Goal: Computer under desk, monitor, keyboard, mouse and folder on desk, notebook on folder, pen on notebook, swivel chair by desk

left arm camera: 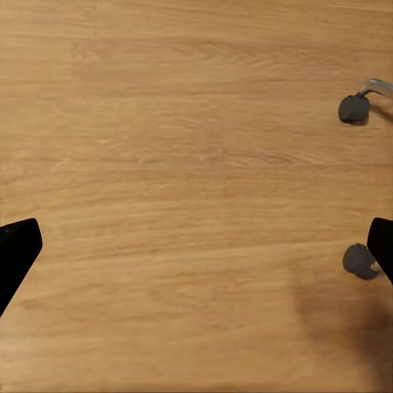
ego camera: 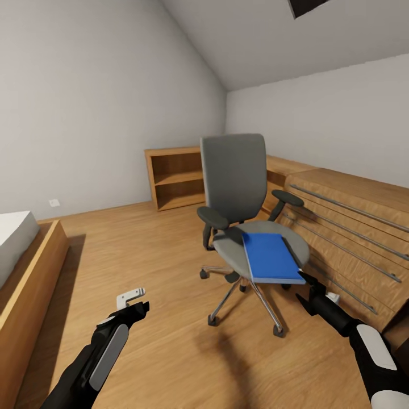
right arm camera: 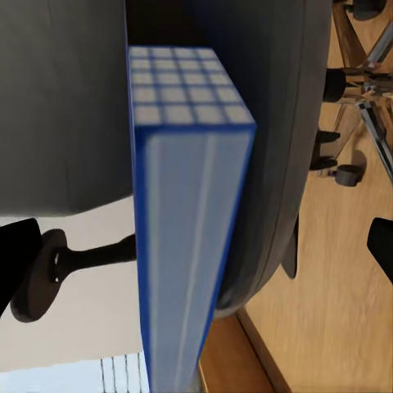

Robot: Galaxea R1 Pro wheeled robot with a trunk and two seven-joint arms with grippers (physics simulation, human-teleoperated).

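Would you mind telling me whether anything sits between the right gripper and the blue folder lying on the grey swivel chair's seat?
Nothing visible does. The right gripper is open just off the near edge of the blue folder on the grey swivel chair, and the right wrist view shows the folder's edge straight ahead between the fingers.

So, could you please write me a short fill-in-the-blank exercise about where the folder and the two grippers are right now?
1. The blue folder lies on the seat of the ____.
2. The right gripper, jaws apart, is lined up with the folder's near ____.
3. The left gripper hangs over the bare wooden ____.
4. Behind the swivel chair, against the wall, stands an open wooden ____.

Missing words: swivel chair; edge; floor; bookshelf
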